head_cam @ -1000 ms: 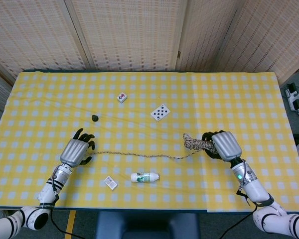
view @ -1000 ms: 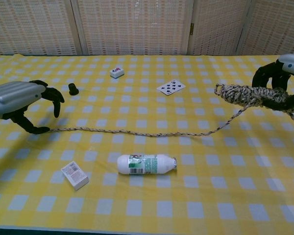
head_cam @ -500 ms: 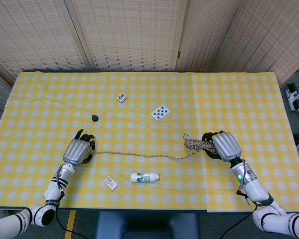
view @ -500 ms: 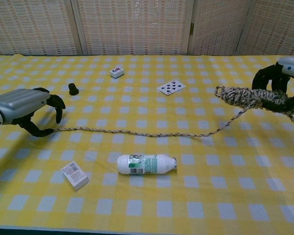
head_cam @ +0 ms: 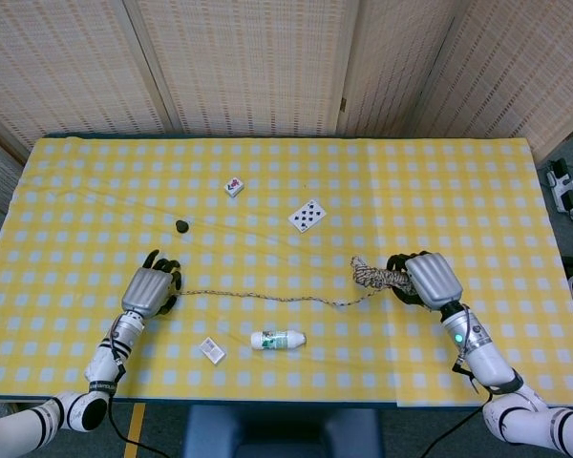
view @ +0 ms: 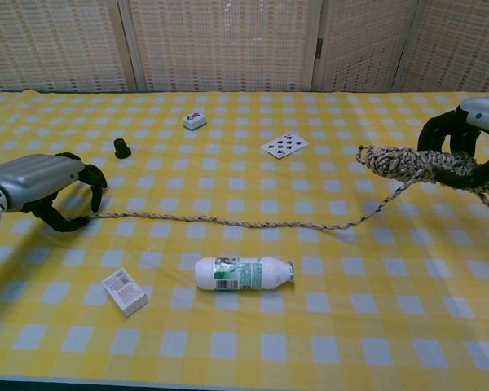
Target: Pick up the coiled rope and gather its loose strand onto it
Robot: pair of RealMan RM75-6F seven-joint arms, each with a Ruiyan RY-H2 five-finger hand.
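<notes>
The coiled rope (head_cam: 374,276) (view: 411,163) is a speckled bundle at the right, held a little above the yellow checked cloth by my right hand (head_cam: 430,279) (view: 473,138), whose fingers wrap its right end. Its loose strand (head_cam: 267,298) (view: 228,220) trails left across the cloth. My left hand (head_cam: 148,289) (view: 37,183) sits low over the strand's far end, fingers and thumb curled around it. Whether they pinch it cannot be told.
A white bottle (head_cam: 277,339) (view: 243,273) lies just in front of the strand, with a small box (head_cam: 211,350) (view: 124,292) to its left. Further back are a playing card (head_cam: 307,216), a black cap (head_cam: 182,226) and a small tile (head_cam: 233,187).
My left hand has come down and drawn back slightly, its fingers curling closer around the strand's end. The right hand and coil have barely moved.
</notes>
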